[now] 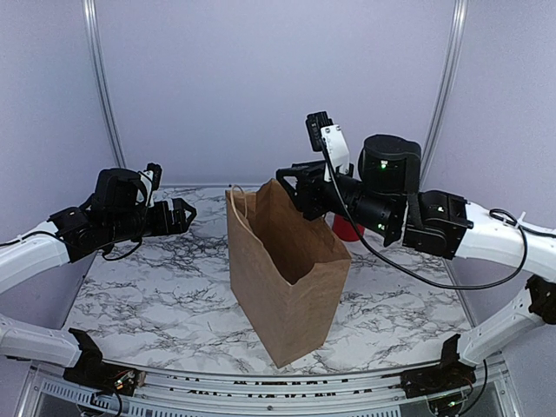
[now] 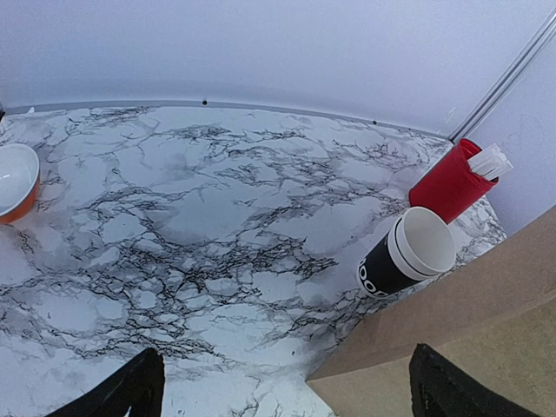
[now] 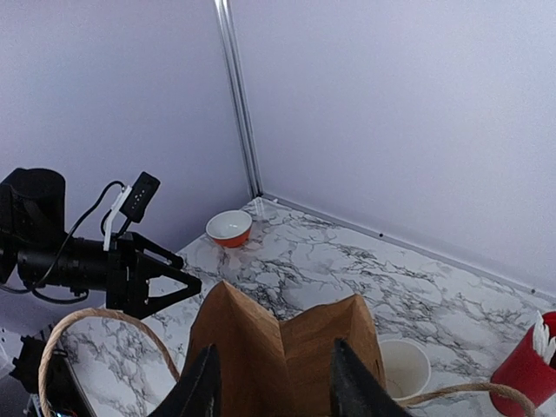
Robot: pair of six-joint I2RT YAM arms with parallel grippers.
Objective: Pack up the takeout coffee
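Observation:
A black paper cup (image 2: 391, 265) with a white mark stands on the marble behind the brown paper bag (image 1: 287, 278); a cream rim shows at its mouth. Its open top also shows in the right wrist view (image 3: 404, 369). The top view hides it behind the bag. No black lid is in view. My left gripper (image 1: 187, 213) is open and empty, held above the table left of the bag, whose corner (image 2: 460, 347) is beyond its fingertips. My right gripper (image 1: 291, 187) is open at the bag's far top edge, its fingers (image 3: 204, 387) either side of the folded end (image 3: 278, 347).
A red cup (image 2: 452, 182) with white utensils stands at the back right, also seen in the top view (image 1: 347, 228). An orange-and-white bowl (image 3: 229, 228) sits in the far left corner. The bag's rope handle (image 3: 87, 326) loops out on its left.

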